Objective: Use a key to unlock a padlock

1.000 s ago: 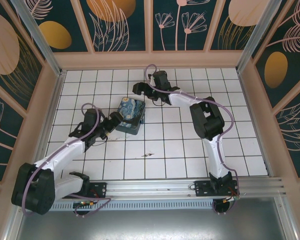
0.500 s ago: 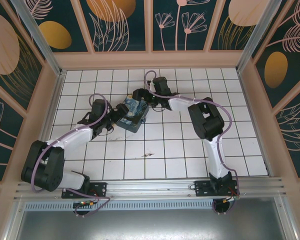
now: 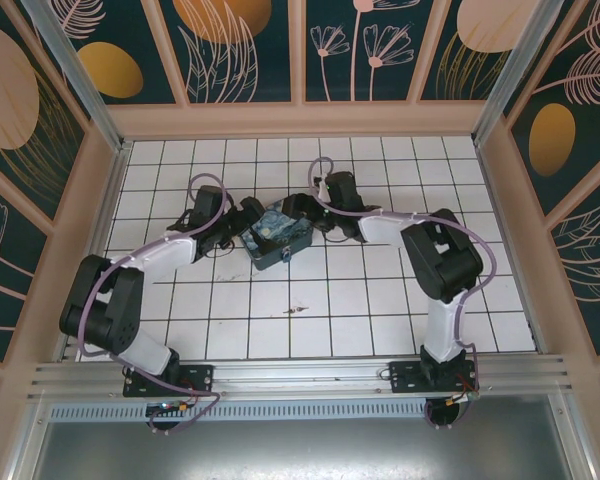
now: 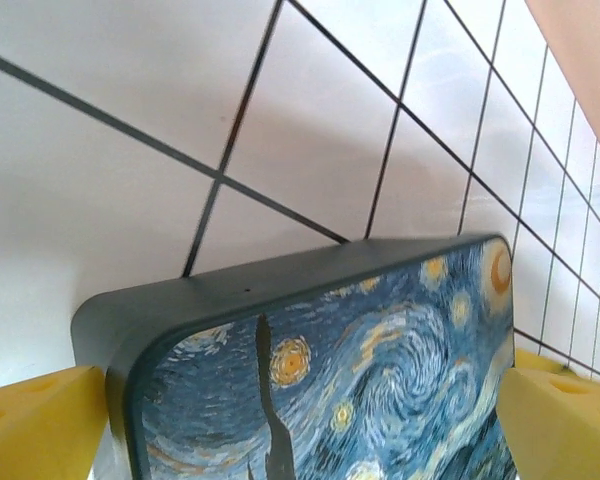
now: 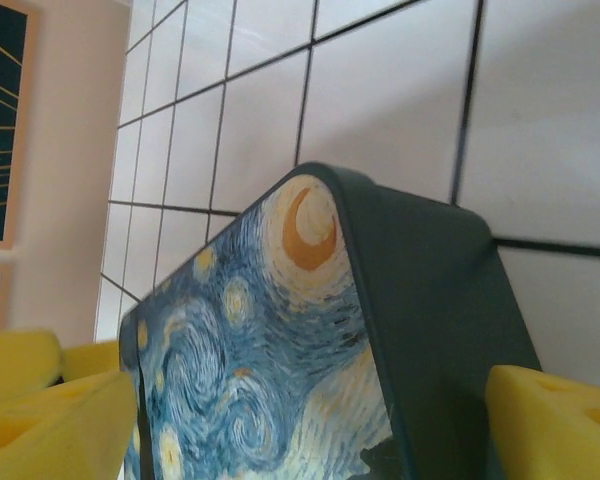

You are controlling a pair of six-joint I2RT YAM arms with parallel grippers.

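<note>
Both arms moved in, box (image 3: 280, 236) turned; left end effector (image 3: 246, 220), right end effector (image 3: 303, 210) wide open astride it. Unlocking not begun.

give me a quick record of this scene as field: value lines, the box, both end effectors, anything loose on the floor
box: rectangular starry-night painted box with dark sides, on the white tiled floor, between the two arms
left end effector: at the box's left end, yellow pads on either side of it; grip unclear
right end effector: at the box's far right corner, yellow pads straddling it; grip unclear
loose item: tiny dark sliver, possibly the key, on a tile nearer the arm bases, apart from both end effectors
</note>
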